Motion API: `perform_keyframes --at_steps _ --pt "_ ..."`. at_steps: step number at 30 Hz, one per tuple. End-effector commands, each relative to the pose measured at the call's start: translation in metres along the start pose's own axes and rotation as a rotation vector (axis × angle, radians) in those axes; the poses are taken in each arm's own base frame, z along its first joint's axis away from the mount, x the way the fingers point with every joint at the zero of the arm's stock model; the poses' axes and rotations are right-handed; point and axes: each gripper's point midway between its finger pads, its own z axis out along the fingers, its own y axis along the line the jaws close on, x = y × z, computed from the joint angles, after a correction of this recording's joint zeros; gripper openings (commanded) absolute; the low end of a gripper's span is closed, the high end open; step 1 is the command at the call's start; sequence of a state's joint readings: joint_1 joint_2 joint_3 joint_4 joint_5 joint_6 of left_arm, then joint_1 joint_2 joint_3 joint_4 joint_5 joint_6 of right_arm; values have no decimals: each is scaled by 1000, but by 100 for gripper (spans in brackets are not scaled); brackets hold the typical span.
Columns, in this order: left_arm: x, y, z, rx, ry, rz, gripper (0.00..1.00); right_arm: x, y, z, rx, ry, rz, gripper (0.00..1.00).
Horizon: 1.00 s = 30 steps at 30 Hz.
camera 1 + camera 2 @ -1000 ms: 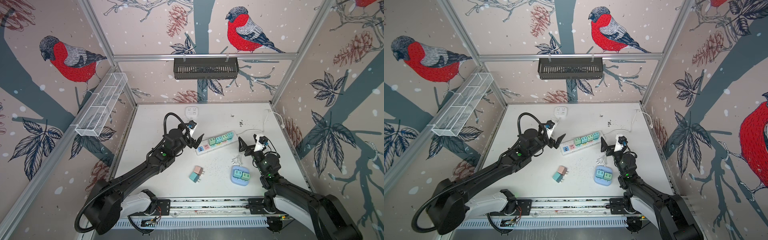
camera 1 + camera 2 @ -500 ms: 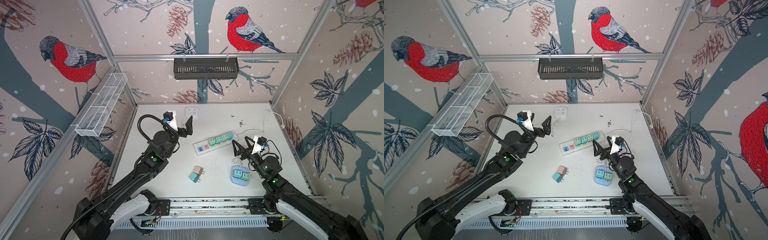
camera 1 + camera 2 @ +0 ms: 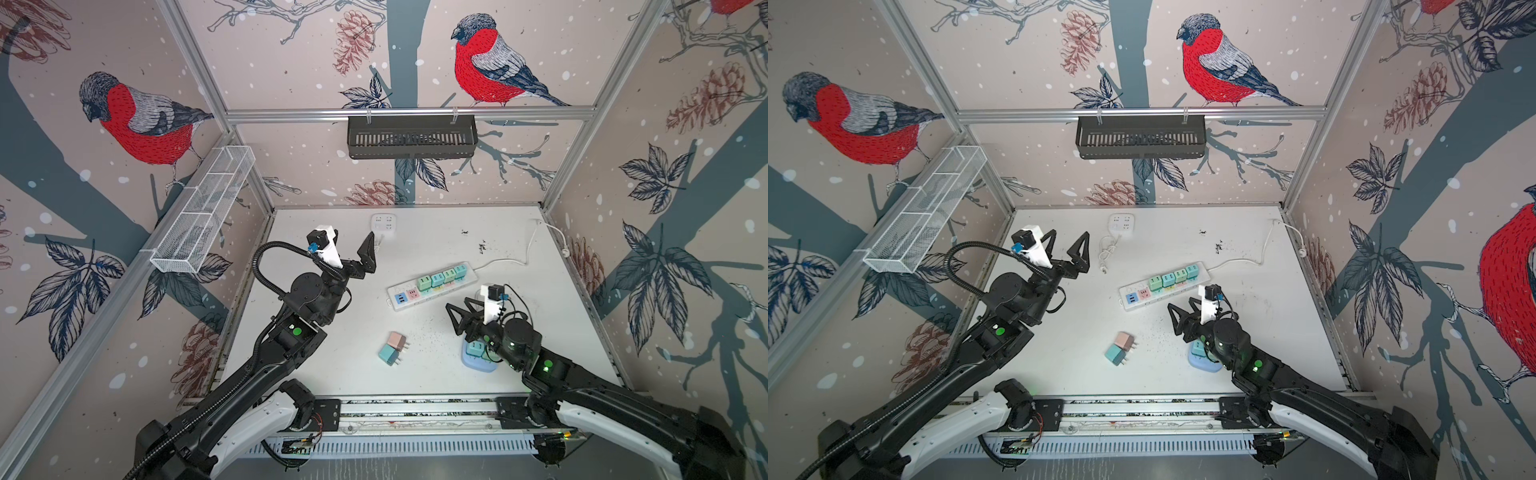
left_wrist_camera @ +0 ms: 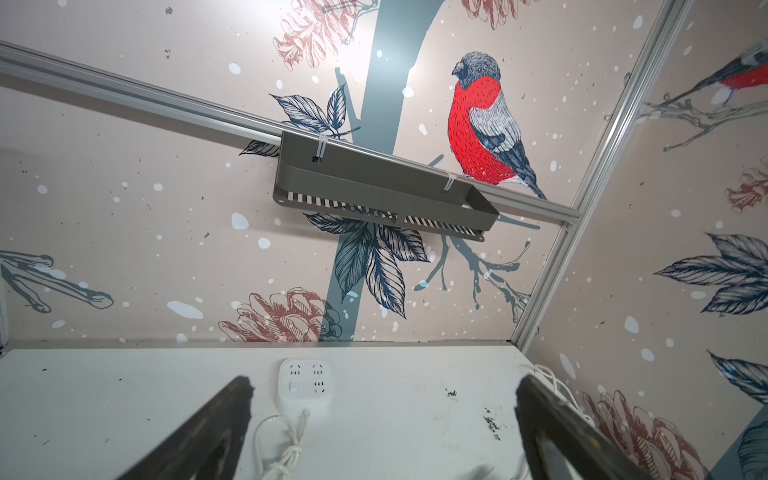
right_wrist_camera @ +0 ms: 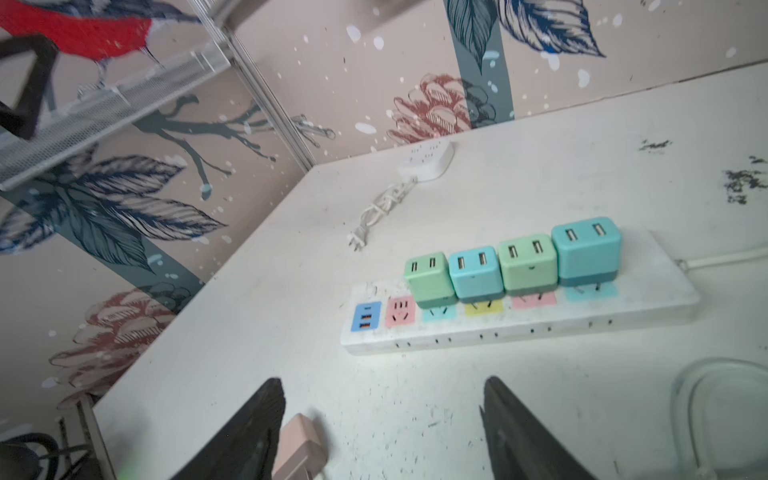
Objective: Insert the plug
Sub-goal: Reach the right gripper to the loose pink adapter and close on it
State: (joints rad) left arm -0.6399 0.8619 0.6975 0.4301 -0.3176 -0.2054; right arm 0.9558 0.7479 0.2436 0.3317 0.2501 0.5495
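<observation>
**Colours on my screen**

My white power strip (image 5: 519, 328) has blue, pink and yellow patches, and its plugs (image 5: 478, 272) alternate green and turquoise. Lower centre in a top view I see a pink plug (image 3: 397, 340) and a teal plug (image 3: 388, 354). The wallpaper (image 3: 478, 66) is beige with red-breasted birds.

The power strip (image 5: 648, 303) is seen to be of smooth white plastic, dulled and scuffed. The charger cubes (image 5: 478, 272) plugged into it are moulded in matt pastel plastic. The table (image 5: 540, 395) beneath the strip is finished in matt white, scratched and flecked with dark specks. Beyond the strip, a shelf (image 4: 374, 178) of matt dark-grey sheet metal is carried on a brushed aluminium rail (image 4: 124, 93).
</observation>
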Motion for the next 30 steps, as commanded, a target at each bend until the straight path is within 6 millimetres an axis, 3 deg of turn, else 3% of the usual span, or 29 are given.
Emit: perform_keyframes --at_steps 1,6,11,22,30 --pt "-7 1 5 -20 -1 25 98 12 7 10 58 53 -27 69" --pt "-4 6 14 -71 45 40 98 46 50 27 41 189 -178 67" --pt "-6 4 17 -67 47 55 98 79 75 37 13 295 -290 65" --pt "1 9 26 -108 71 76 98 133 75 60 -5 469 -382 63" --pt "3 9 29 -109 76 84 98 156 70 78 18 528 -417 64"
